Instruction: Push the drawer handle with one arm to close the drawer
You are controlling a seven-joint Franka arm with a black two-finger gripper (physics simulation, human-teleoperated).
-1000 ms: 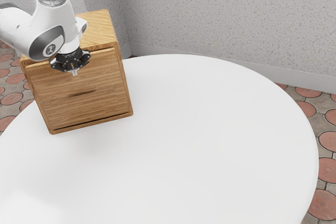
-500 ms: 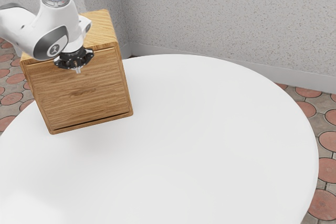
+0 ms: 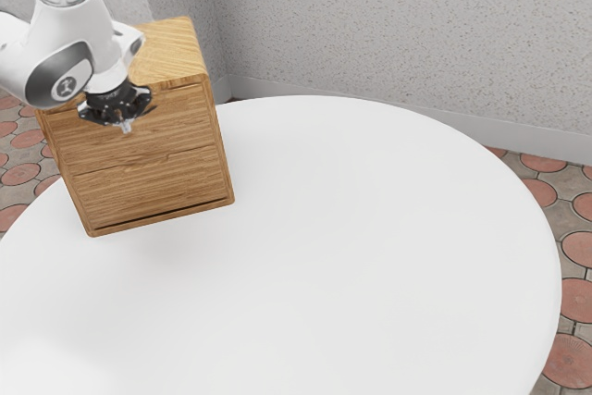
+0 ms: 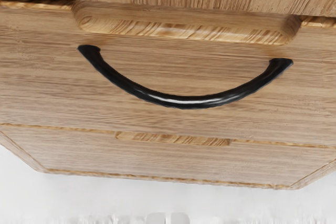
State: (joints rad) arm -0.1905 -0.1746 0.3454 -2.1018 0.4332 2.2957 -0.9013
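Note:
My gripper (image 3: 127, 126) hangs fingers-down in front of the upper drawer front (image 3: 176, 124), its two fingertips together with nothing between them. In the wrist view, my gripper (image 4: 168, 217) shows as two pale tips side by side. A black curved handle (image 4: 184, 102) is fixed by both ends to the upper drawer front (image 4: 47, 87), under a rounded cut-out. That front looks about flush with the wooden cabinet (image 3: 173, 48); a narrow dark gap lies along part of its top edge. Whether the gripper touches the handle, I cannot tell.
Below is the lower drawer front (image 3: 153, 193), with a small cut-out at its top edge. The cabinet stands near the edge of the round white table (image 3: 351, 256). Behind rises a speckled wall (image 3: 398, 25).
My hand moved slightly to the exterior view's right, then back left and tilted a little. A thin seam between the drawers shows now where a dark notch showed earlier.

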